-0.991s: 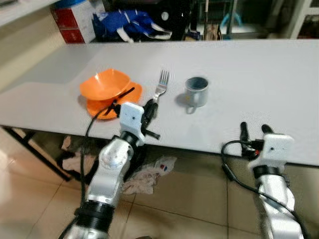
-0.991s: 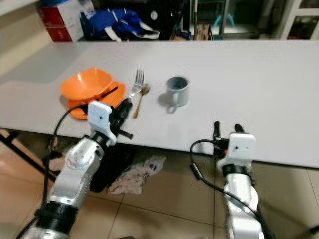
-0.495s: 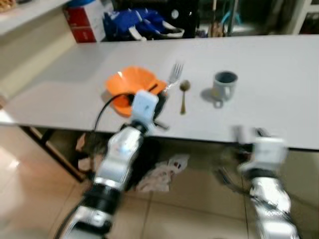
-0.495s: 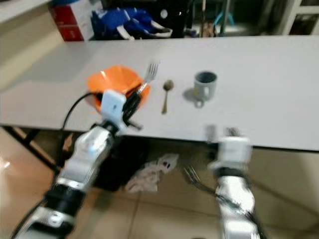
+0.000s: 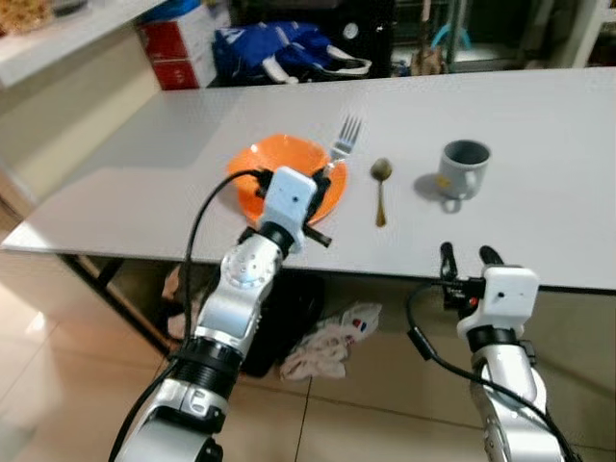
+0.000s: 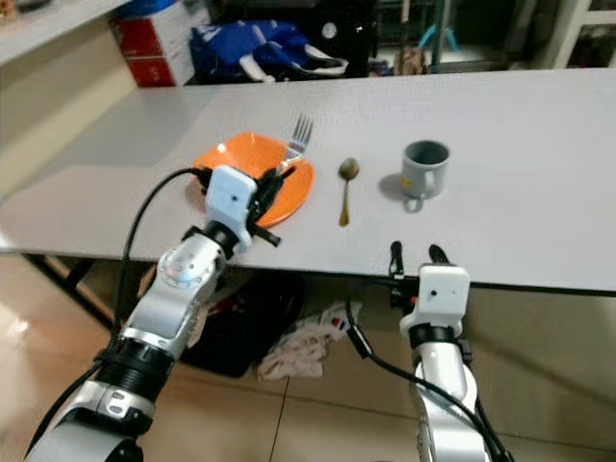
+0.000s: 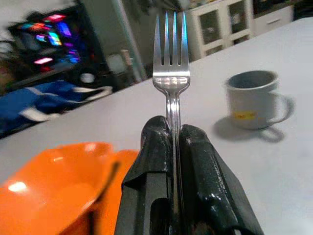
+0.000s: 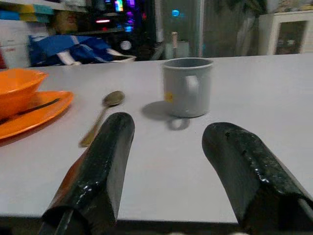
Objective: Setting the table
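Observation:
My left gripper (image 5: 320,181) is shut on the handle of a silver fork (image 5: 345,138). The fork's tines stick out over the right rim of an orange plate (image 5: 248,197), which carries an orange bowl (image 7: 49,181). A brass-coloured spoon (image 5: 381,188) lies on the white table (image 5: 539,125) to the right of the plate. Further right stands a grey mug (image 5: 464,168). My right gripper (image 5: 467,258) is open at the table's front edge, below the mug, and touches nothing. From the right wrist view, the mug (image 8: 187,85) and spoon (image 8: 105,112) lie ahead of its fingers (image 8: 105,161).
A blue bag (image 5: 289,48) and red boxes (image 5: 173,53) sit beyond the table's far edge. Crumpled cloth (image 5: 327,342) lies on the tiled floor under the table. A dark table frame (image 5: 115,289) runs below the left corner.
The whole view has shifted, so the camera moved. My left gripper has carried the fork left, away from the spoon, to the plate's right rim. The right gripper stays open at the table edge.

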{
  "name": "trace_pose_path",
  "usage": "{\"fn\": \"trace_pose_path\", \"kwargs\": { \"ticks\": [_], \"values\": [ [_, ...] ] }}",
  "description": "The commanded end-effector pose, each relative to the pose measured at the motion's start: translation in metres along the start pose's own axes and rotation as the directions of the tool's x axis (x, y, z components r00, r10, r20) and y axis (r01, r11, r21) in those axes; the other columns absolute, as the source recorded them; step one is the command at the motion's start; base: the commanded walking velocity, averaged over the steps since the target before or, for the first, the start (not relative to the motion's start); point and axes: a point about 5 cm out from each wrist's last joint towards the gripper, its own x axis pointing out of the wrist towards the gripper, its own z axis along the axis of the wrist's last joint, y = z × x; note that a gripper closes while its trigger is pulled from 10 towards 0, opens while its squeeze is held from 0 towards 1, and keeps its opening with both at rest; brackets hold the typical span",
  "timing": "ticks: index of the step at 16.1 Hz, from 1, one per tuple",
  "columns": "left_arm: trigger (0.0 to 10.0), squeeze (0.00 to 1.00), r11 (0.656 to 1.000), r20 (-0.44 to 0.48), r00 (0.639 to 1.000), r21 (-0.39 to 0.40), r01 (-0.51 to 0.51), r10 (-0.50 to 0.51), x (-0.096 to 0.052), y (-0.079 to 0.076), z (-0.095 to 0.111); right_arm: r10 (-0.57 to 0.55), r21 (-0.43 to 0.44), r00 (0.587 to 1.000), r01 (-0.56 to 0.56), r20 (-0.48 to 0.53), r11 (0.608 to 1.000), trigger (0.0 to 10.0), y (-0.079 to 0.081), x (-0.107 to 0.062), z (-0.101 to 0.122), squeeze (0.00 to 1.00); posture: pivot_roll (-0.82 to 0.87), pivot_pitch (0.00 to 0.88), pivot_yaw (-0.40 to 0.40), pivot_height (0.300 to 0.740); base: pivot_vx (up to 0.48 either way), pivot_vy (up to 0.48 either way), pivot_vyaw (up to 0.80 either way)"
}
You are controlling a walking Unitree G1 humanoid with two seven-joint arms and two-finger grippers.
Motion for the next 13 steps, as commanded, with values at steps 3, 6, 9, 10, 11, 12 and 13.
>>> {"fn": "trace_pose_path", "kwargs": {
  "ticks": [3,6,9,10,11,12,13],
  "values": [
    [10.0,0.00,0.999,-0.009,1.000,0.024,0.030,-0.030,0.003,-0.002,0.001,-0.007,0.002,1.000,0.007,0.008,1.000,10.0,0.002,-0.001,0.001,0.00,-0.13,0.000,0.184,0.740,0.464,0.000,0.00],
    [10.0,0.00,0.999,-0.005,0.999,0.017,0.038,-0.038,0.004,-0.004,0.002,-0.009,0.004,1.000,0.009,0.007,1.000,10.0,0.002,-0.002,0.001,0.00,-0.13,0.000,0.186,0.740,0.472,0.000,0.00],
    [10.0,0.00,0.996,-0.006,0.997,0.048,0.072,-0.072,0.007,-0.011,0.003,-0.014,0.007,1.000,0.014,0.005,1.000,10.0,0.002,-0.003,0.000,0.00,-0.13,0.000,0.192,0.740,0.315,0.000,0.00],
    [10.0,0.00,0.995,-0.009,0.997,0.057,0.082,-0.081,0.008,-0.014,0.003,-0.015,0.008,1.000,0.015,0.003,1.000,10.0,0.003,-0.003,-0.001,0.00,-0.14,0.000,0.194,0.740,0.000,0.000,0.00],
    [10.0,0.00,0.995,0.007,0.996,0.052,0.084,-0.085,0.009,-0.015,0.005,-0.016,0.008,1.000,0.016,0.002,1.000,10.0,0.003,-0.004,-0.001,0.00,-0.14,0.000,0.196,0.740,0.000,0.000,0.00],
    [10.0,0.00,0.995,0.018,0.996,0.035,0.090,-0.091,0.010,-0.016,0.007,-0.017,0.009,1.000,0.017,0.001,1.000,10.0,0.003,-0.005,-0.001,0.00,-0.14,0.000,0.199,0.740,0.000,0.000,0.00],
    [10.0,0.00,0.995,0.023,0.995,0.025,0.092,-0.092,0.010,-0.016,0.007,-0.018,0.009,1.000,0.018,0.001,1.000,10.0,0.003,-0.005,-0.001,0.00,-0.14,0.000,0.199,0.740,0.251,-0.285,0.00]
  ]
}}
